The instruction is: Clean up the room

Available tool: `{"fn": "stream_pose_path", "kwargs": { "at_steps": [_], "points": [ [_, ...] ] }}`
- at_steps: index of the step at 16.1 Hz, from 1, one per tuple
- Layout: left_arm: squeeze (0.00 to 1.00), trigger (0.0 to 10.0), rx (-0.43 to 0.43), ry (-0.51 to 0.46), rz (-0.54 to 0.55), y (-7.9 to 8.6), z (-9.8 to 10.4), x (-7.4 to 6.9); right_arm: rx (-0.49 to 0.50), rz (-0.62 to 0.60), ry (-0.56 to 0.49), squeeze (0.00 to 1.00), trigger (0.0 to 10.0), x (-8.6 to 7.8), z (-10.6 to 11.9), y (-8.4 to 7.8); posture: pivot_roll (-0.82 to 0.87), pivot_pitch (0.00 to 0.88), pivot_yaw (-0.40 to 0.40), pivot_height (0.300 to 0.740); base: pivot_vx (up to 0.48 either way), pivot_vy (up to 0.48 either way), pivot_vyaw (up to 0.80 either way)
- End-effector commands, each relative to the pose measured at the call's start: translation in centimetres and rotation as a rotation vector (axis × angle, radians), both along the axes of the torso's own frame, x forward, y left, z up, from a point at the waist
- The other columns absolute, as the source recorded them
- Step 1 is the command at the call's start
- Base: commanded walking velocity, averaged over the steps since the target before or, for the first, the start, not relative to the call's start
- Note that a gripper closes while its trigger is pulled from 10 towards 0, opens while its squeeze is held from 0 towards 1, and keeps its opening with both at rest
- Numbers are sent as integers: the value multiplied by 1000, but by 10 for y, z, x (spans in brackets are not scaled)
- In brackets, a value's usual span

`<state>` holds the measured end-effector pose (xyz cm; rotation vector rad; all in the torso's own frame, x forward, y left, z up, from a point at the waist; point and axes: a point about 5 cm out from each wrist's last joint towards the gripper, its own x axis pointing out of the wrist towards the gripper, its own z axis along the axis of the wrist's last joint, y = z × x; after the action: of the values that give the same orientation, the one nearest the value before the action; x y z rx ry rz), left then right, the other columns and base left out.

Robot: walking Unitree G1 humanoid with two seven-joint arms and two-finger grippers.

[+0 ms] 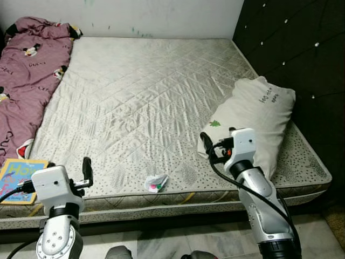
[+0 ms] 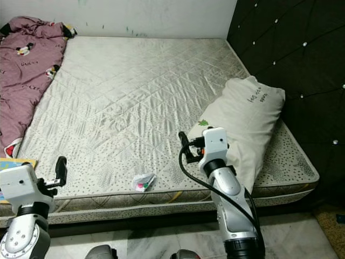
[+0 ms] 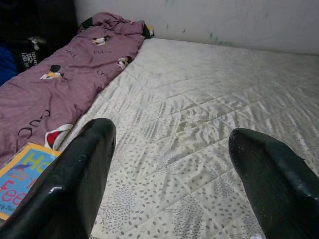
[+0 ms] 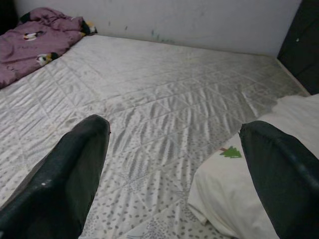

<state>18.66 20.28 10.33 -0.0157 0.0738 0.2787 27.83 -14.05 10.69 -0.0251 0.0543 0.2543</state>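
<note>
A small crumpled white wrapper [image 1: 156, 183] with pink and green bits lies on the mattress [image 1: 140, 97] near its front edge. Between my two arms it sits about midway. My left gripper [image 1: 86, 172] hovers open over the front left corner, beside a colourful children's book [image 1: 19, 178]. My right gripper [image 1: 209, 150] is open too, just in front of the near end of a white pillow [image 1: 253, 121] with a green tree print. A pink patterned blanket [image 1: 29, 70] is bunched along the left side of the bed.
A black padded headboard [image 1: 291, 48] rises along the right side of the bed. A pale wall [image 1: 161, 16] closes the far end. Tiled floor [image 1: 178, 243] runs below the mattress's front edge.
</note>
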Motion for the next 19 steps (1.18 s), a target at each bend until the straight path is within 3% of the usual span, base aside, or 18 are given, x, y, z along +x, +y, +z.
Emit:
{"fn": "stream_pose_path", "kwargs": {
  "at_steps": [1, 3, 7, 8, 13, 19],
  "points": [
    [0, 10000, -2, -4, -13, -2, 2, 1, 11, -6, 15, 0, 10000, 0, -1, -1, 113, 59, -43, 740, 0, 0, -800],
    [0, 10000, -13, -3, -14, -2, 1, 1, 8, -8, 11, 0, 10000, 0, 0, -2, 112, 57, -44, 740, 0, 0, -709],
    [0, 10000, -21, -6, -18, -3, 1, 3, 8, 8, 10, 0, 10000, 0, 0, 0, 116, 50, -48, 740, 0, 0, 0],
    [0, 10000, -21, -7, -21, -3, 1, 3, -35, 19, 8, 0, 10000, 1, 0, 1, 116, 50, -48, 740, 0, 0, 0],
    [0, 10000, -31, -11, -25, -5, 1, 6, -32, 25, 1, 0, 10000, 1, 0, 1, 112, 55, -50, 740, 0, 0, 758],
    [0, 10000, -41, -17, -54, -10, 2, 8, -21, 14, 5, 0, 10000, 2, 0, 0, 109, 63, -48, 740, 0, 315, 0]
  ]
}}
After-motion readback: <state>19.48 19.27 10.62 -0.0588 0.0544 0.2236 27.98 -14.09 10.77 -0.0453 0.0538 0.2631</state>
